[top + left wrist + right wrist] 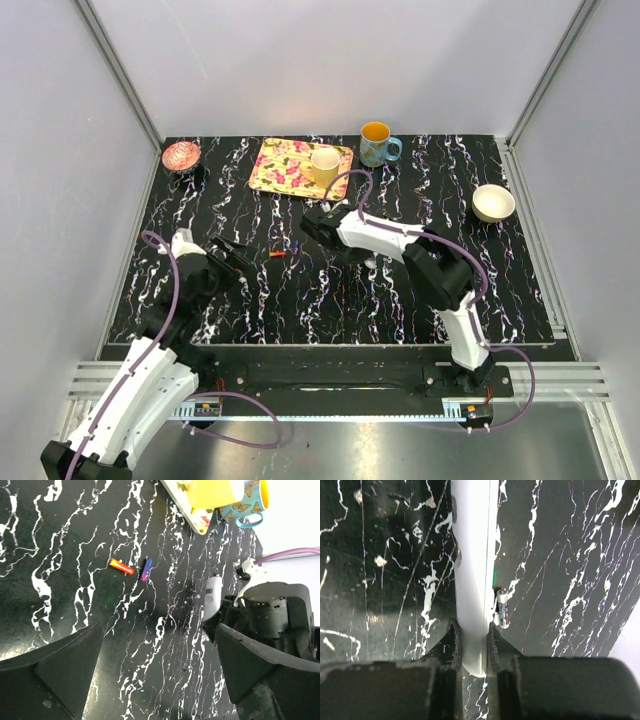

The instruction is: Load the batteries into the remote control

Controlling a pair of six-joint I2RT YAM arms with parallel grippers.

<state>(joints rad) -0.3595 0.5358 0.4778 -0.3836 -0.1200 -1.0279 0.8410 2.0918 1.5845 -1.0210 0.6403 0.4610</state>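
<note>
The right gripper is closed to a narrow gap on the remote. It pinches the near end, so the white bar stands on its long edge on the tabletop. A pale battery lies close against the remote's side. I cannot tell whether it sits in the recess or just beside it.

The left gripper is wide open and holds nothing. It hovers over the tabletop, short of two loose batteries. The red-orange battery and the purple battery lie near each other without touching, well apart from the remote.

The step in hand looks like a pickup by the left arm while the right steadies the remote. To do it well, the left gripper should come down square across one battery's length and close at its middle, without nudging the other. The remote needs a firm hold with its recess reachable.

In sight are four batteries and one remote. Farther back are one tray carrying one yellow cup, one mug, and two bowls, a pink bowl and a white bowl.
</note>
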